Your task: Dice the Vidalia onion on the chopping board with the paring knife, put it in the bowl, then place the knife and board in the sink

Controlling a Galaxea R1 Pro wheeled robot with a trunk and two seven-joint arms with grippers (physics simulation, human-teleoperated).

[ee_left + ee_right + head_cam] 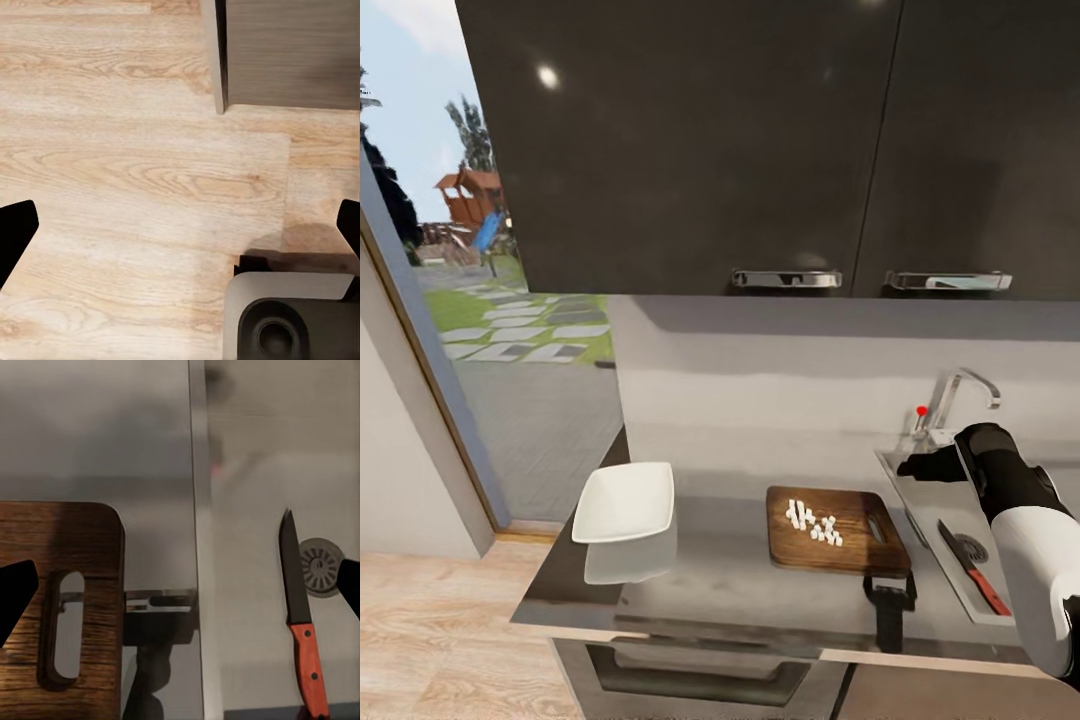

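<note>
The dark brown chopping board [838, 540] lies on the grey countertop [730, 575], with small white pieces of diced Vidalia onion [815, 523] on it. To its left stands the white bowl [626, 500], with nothing in it. In the sink [928, 500] the red-handled paring knife [973, 568] lies flat beside the drain. My right gripper [180, 592] hangs open and empty, straddling the board's handle end [60, 585] and the sink's edge; the paring knife [301, 619] rests below one finger. Low over the wooden floor, my left gripper [182, 229] is open and empty.
Dark wall cabinets [760, 150] hang over the counter. The chrome tap [952, 395] with a red dot stands behind the sink. A dark reflection [888, 600] shows on the shiny countertop near its front edge. A glass door [490, 300] is on the left. My base [289, 319] is below the left gripper.
</note>
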